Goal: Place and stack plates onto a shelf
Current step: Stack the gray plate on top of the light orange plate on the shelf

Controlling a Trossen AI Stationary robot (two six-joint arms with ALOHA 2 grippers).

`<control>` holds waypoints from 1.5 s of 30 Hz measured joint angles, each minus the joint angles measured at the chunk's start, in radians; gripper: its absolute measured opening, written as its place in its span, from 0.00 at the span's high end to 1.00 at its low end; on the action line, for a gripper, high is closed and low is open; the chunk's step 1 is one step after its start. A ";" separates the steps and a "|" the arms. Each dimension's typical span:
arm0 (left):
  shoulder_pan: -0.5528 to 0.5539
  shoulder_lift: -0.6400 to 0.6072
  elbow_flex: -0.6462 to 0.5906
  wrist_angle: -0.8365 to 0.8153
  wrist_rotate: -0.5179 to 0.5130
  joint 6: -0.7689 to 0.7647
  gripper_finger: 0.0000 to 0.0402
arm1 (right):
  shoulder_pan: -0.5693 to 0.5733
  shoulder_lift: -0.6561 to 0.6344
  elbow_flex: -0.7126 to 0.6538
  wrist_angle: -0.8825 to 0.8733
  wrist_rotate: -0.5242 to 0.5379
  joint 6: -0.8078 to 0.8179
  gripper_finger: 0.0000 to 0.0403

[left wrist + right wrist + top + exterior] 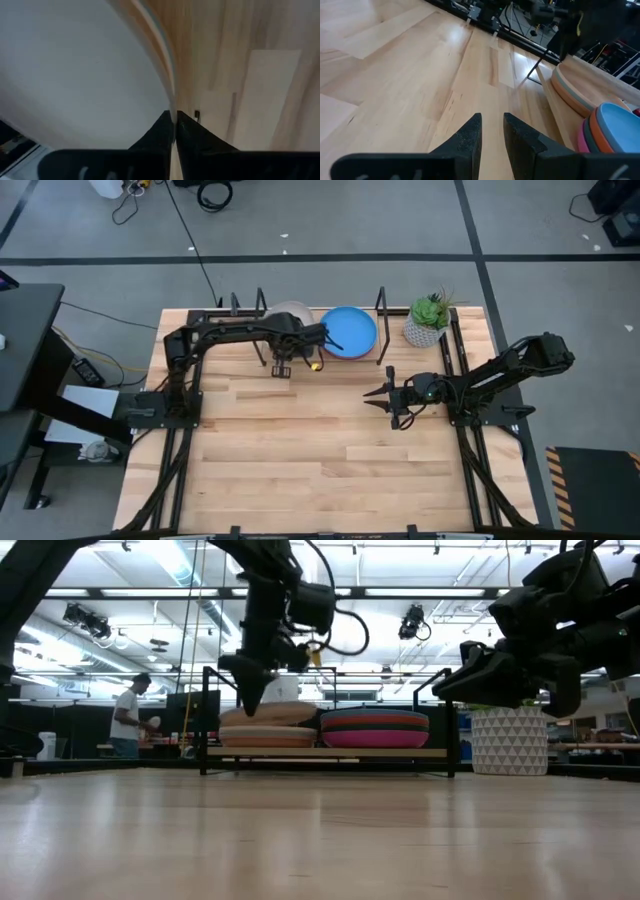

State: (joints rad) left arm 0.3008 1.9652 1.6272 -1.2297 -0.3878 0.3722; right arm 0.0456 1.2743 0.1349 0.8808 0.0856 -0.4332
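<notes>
The shelf [330,752] stands at the table's far edge and bears two stacks of plates. The right stack [375,727] is topped by a bright blue plate [350,332]. On the left stack [268,737] lies a grey-beige plate [272,713], tilted, under my left gripper [248,705], which is shut at the plate's near rim. My right gripper [385,402] waits at the table's middle right, open, with nothing between its fingers [470,135]. My left gripper meets the grey-beige plate at its near rim [172,100], which runs straight in between the two shut fingertips. The fingers come steeply from above. The plate is tilted, near side raised, with its far part on the left stack.
A potted plant [428,320] in a white pot stands at the shelf's right end. Thin black upright rods [381,310] frame the shelf. The near half of the wooden table [300,470] is bare. A person [128,715] stands in the room behind.
</notes>
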 joint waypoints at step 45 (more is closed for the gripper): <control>0.005 0.043 0.097 -0.049 -0.077 -0.093 0.74 | 0.000 0.000 0.000 -0.020 0.000 0.005 0.79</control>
State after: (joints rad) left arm 0.3056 2.0083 1.7237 -1.2786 -0.4644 0.2790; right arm 0.0456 1.2743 0.1349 0.8612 0.0853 -0.4286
